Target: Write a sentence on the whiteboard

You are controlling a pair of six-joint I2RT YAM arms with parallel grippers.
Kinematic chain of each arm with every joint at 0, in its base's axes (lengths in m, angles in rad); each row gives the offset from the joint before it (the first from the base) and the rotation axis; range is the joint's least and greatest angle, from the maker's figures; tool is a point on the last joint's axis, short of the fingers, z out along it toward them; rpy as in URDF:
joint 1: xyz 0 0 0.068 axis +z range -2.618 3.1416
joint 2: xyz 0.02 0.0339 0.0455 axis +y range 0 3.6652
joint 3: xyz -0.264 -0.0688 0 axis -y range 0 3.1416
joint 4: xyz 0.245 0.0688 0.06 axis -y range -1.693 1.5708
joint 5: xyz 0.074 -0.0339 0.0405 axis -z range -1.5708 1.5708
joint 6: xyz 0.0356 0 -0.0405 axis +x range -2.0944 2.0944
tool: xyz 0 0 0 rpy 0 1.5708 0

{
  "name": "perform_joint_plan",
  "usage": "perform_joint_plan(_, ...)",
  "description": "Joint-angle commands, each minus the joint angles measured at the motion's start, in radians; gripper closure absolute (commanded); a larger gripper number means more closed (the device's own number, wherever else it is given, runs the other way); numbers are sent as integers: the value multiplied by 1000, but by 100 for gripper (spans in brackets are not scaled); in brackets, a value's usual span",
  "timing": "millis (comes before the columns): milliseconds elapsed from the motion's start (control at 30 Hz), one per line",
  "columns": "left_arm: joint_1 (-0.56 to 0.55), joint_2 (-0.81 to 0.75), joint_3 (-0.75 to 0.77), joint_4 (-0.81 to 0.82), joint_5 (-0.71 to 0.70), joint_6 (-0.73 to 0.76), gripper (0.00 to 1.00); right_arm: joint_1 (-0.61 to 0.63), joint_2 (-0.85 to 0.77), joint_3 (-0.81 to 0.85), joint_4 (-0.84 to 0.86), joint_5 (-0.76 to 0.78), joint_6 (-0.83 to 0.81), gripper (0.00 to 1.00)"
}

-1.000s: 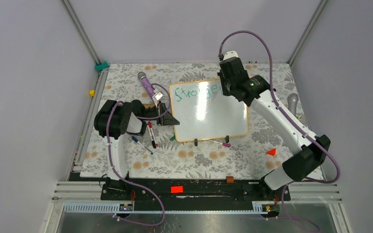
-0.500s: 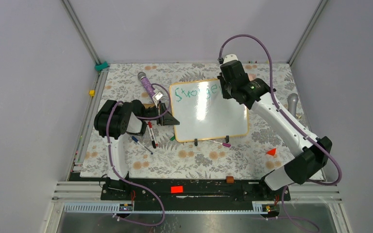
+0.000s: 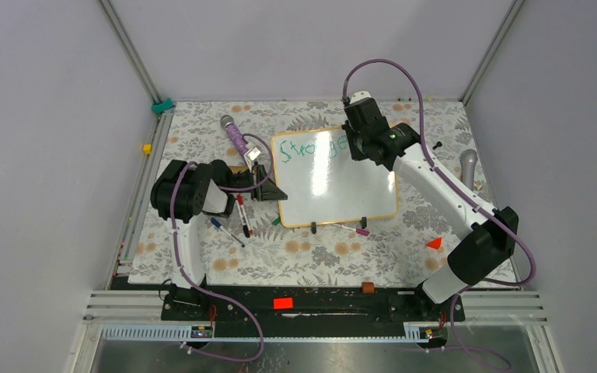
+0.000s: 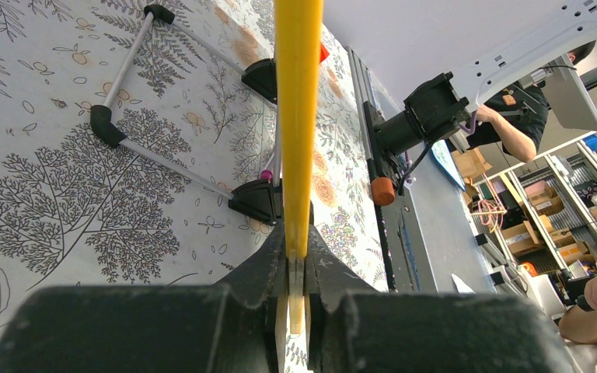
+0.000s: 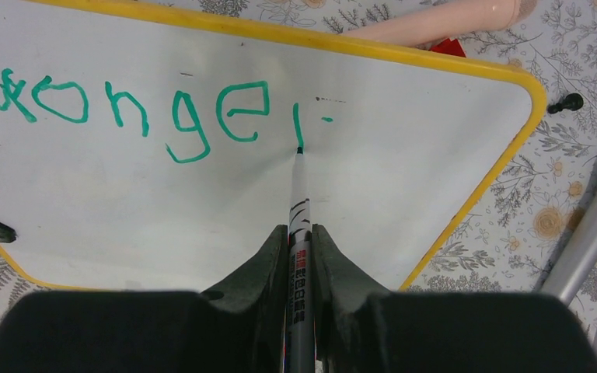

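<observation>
we've got the sentence (image 5: 128,101) as far as "stronger" on the whiteboard (image 3: 342,190) in the middle of the table (image 3: 334,252), right gripper (image 5: 300,237) pinching the marker (image 5: 299,194) tip-down on the r, left gripper (image 4: 295,256) clamped on its frame, "each day" not started.

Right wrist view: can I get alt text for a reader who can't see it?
The right tool grips a marker whose tip touches the whiteboard at the foot of a short green stroke, just after the green letters "onge". The board's yellow frame curves round at right, with floral cloth beyond.
</observation>
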Motion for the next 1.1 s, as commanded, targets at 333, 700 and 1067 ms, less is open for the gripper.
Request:
perform_joint_plan(333,4,0,-3,-10,31,-4,100,-6,49,113,6,103,2,100)
perform_joint_plan(700,4,-2,-3,-10,32,-4,100,-8,22,111,-2,95,3,100)
perform_joint_plan(1067,5,-8,-6,-10,28,-4,100,-7,-189,-56,119,-90,37,100)
